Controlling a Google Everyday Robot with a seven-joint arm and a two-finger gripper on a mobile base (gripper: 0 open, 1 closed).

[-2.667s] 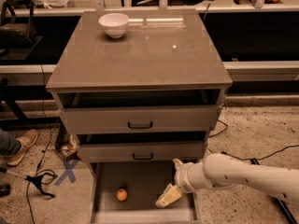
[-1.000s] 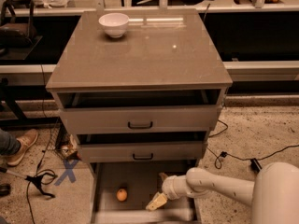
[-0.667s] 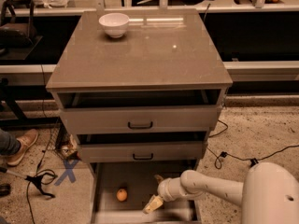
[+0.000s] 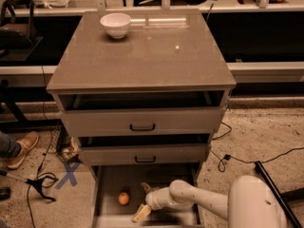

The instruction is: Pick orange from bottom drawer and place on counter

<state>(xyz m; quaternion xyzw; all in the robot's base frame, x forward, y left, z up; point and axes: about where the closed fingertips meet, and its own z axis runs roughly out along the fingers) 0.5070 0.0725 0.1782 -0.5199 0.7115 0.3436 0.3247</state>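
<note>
The orange [image 4: 123, 198] lies on the grey floor of the pulled-out bottom drawer [image 4: 164, 177], towards its left front. My gripper [image 4: 143, 201] is down inside the drawer, just right of the orange and close to it. It is open, with one tan finger [image 4: 141, 213] in front and the other [image 4: 145, 187] behind. It holds nothing. My white arm reaches in from the lower right. The counter [image 4: 152, 56] is the glossy grey-brown top of the cabinet.
A white bowl [image 4: 115, 24] stands at the counter's back left. The two upper drawers [image 4: 142, 122] stand slightly ajar above the bottom one. A person's shoe [image 4: 20, 148], a blue tape cross [image 4: 69, 175] and cables lie on the floor at the left, and a cable and black bar [image 4: 273, 184] at the right.
My gripper has moved left and deeper into the bottom drawer, from its right side to right beside the orange. The orange has not moved.
</note>
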